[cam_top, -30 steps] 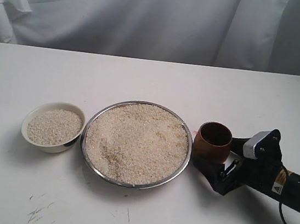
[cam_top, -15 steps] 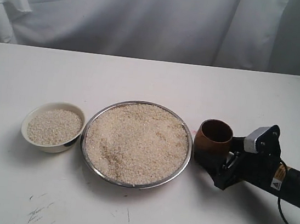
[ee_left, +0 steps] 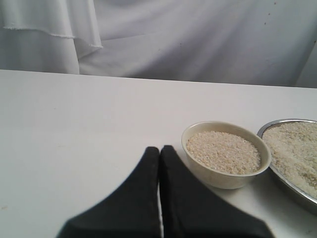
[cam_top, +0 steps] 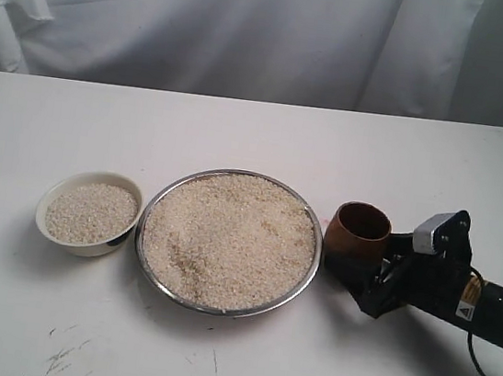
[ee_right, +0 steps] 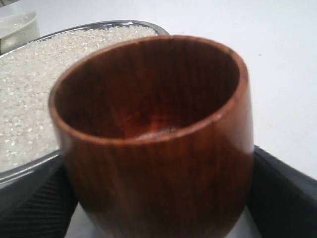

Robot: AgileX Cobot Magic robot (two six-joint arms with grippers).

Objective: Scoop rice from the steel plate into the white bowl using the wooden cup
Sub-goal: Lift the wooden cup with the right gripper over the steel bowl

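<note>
The steel plate (cam_top: 143,253) lies mid-table, heaped with rice (cam_top: 231,239). To its left stands the white bowl (cam_top: 42,212), nearly full of rice (cam_top: 91,211). The wooden cup (cam_top: 357,239) stands upright just right of the plate, looking empty inside. My right gripper (cam_top: 358,262) lies low on the table with a black finger on each side of the cup (ee_right: 158,148), shut on it. In the left wrist view my left gripper (ee_left: 159,148) is shut and empty, close to the bowl (ee_left: 223,177), with the plate's rim (ee_left: 290,187) beyond. The left gripper is out of the exterior view.
A white cloth backdrop (cam_top: 254,31) hangs behind the white table (cam_top: 229,361). A black cable (cam_top: 487,372) trails from the right arm near the right edge. Faint scuff marks (cam_top: 67,354) mark the table's front left.
The right gripper has shifted slightly and stayed low beside the plate. The cup still stands upright. Bowl, plate and rice are unchanged.
</note>
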